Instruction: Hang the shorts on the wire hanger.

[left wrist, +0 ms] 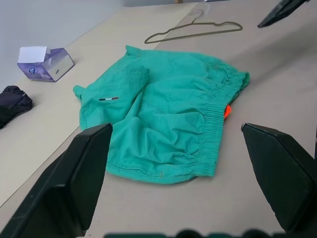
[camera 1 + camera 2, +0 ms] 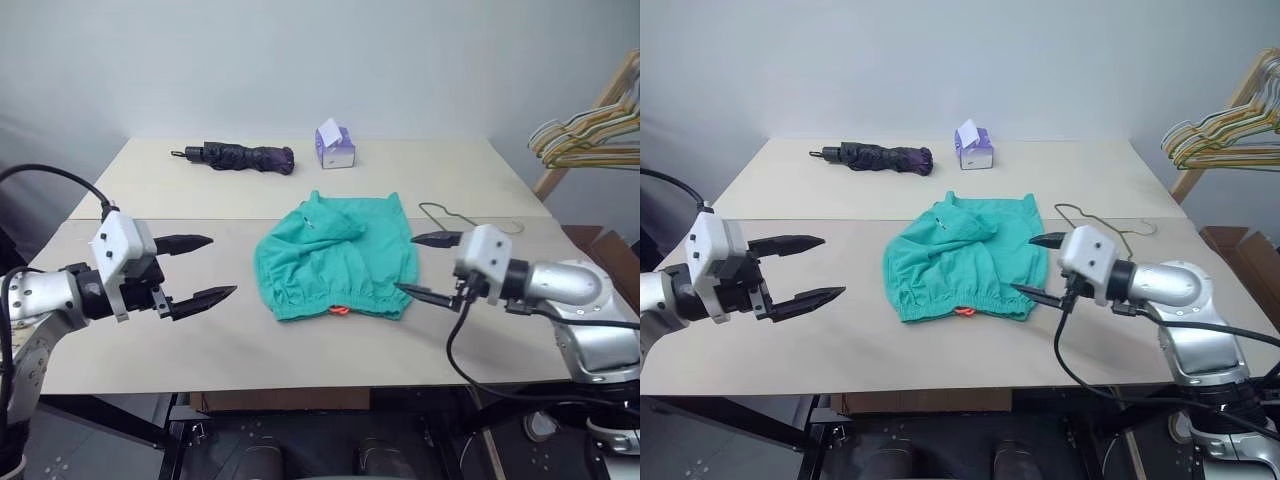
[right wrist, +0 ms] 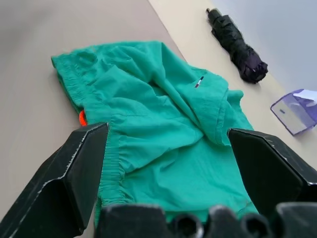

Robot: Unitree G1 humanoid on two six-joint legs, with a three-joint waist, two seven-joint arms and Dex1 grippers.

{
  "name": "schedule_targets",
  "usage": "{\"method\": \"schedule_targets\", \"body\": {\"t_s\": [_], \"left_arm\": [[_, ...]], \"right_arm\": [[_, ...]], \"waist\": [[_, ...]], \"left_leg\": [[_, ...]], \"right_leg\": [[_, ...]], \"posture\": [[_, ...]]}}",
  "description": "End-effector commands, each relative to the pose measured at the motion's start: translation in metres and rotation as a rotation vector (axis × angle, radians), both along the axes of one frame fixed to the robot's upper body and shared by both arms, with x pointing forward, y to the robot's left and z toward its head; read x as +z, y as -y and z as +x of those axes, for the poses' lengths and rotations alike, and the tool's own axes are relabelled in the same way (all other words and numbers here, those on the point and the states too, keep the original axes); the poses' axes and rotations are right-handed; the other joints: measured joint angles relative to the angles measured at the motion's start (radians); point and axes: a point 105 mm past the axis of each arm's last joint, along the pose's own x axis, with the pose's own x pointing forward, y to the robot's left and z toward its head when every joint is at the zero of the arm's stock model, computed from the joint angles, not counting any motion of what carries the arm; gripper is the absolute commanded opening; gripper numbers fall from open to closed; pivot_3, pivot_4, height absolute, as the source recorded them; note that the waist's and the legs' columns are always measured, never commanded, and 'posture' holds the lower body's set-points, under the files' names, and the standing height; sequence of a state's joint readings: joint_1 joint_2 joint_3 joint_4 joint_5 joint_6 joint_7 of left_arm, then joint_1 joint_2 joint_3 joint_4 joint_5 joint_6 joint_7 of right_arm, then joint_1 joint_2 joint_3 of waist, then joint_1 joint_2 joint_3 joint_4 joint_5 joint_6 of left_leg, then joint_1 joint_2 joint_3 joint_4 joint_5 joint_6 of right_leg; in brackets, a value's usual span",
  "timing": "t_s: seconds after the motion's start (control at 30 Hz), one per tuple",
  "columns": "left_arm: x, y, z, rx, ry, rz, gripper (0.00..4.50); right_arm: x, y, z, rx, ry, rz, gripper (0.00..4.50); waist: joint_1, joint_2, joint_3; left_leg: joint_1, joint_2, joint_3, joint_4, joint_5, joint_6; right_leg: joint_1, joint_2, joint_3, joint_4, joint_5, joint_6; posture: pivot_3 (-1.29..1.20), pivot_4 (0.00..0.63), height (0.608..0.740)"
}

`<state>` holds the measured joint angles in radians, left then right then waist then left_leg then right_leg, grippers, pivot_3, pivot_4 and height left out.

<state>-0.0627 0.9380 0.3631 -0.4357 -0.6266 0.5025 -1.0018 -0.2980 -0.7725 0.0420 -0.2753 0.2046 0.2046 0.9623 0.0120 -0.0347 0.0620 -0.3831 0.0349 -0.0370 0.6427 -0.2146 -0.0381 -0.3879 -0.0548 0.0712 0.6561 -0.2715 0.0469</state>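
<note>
A robot test room or lab is suggested rather than a home. A plain beige bench (image 2: 300, 350), made of two boards butted together, is set against a bare, pale grey wall (image 2: 300, 60), and dark metal framing is seen beneath its front edge. A few unrelated household items are laid out on it like props: a dark folded umbrella (image 2: 240, 157) and a small purple tissue box (image 2: 335, 146). A bunch of gold and green hangers (image 2: 590, 135) is hung on a wooden rack at the right.

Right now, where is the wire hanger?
The wire hanger lies flat on the table, just right of the shorts and behind the right gripper.
</note>
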Motion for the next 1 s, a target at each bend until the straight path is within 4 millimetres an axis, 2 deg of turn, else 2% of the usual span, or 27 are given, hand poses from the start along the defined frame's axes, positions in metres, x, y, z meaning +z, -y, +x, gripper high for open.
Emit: {"method": "schedule_targets", "body": {"t_s": [0.03, 0.13, 0.43, 0.67, 0.77, 1.0], "left_arm": [[0.007, 0.004, 0.000, -0.014, 0.046, 0.009, 4.50], [0.006, 0.006, 0.000, -0.017, 0.047, -0.005, 4.50], [0.002, 0.010, 0.003, -0.025, 0.053, -0.021, 4.50], [0.003, 0.012, 0.005, -0.032, 0.059, -0.021, 4.50], [0.003, 0.013, 0.005, -0.035, 0.062, -0.021, 4.50], [0.003, 0.014, 0.007, -0.035, 0.069, -0.022, 4.50]], "right_arm": [[-0.009, -0.013, 0.004, -0.007, 0.030, -0.125, 4.46], [-0.025, -0.031, 0.010, -0.007, 0.010, -0.231, 4.46], [-0.045, -0.095, 0.018, 0.002, -0.041, -0.309, 4.46], [-0.072, -0.118, 0.035, -0.046, 0.016, -0.524, 4.46], [-0.077, -0.115, 0.043, -0.052, 0.052, -0.582, 3.87], [-0.066, -0.103, 0.049, 0.034, 0.152, -0.601, 1.54]], "waist": [[0.000, 0.000, 0.000], [-0.002, 0.000, 0.000], [-0.009, 0.000, 0.000], [-0.012, 0.000, 0.000], [-0.015, 0.000, 0.000], [-0.018, -0.001, 0.000]], "left_leg": [[0.000, 0.000, 0.000, 0.000, 0.000, 0.000], [0.000, 0.000, 0.000, 0.000, 0.000, 0.000], [-0.001, 0.000, 0.000, 0.000, 0.000, 0.000], [-0.001, 0.000, 0.000, 0.000, 0.000, 0.000], [-0.001, 0.000, 0.000, 0.000, 0.000, 0.000], [-0.001, 0.000, 0.000, 0.000, 0.000, 0.000]], "right_leg": [[0.000, 0.000, 0.000, 0.000, 0.000, 0.000], [0.000, 0.000, 0.000, 0.000, 0.000, 0.000], [-0.001, 0.000, 0.000, 0.000, 0.003, -0.005], [-0.001, 0.000, 0.000, 0.001, 0.003, -0.005], [-0.002, 0.000, -0.001, 0.001, 0.003, -0.005], [-0.002, 0.000, -0.001, 0.001, 0.003, -0.005]], "posture": [[0.10, 0.010, 0.740], [0.08, 0.014, 0.740], [0.06, 0.011, 0.740], [0.06, 0.008, 0.740], [0.06, 0.010, 0.740], [0.06, 0.008, 0.740]]}}
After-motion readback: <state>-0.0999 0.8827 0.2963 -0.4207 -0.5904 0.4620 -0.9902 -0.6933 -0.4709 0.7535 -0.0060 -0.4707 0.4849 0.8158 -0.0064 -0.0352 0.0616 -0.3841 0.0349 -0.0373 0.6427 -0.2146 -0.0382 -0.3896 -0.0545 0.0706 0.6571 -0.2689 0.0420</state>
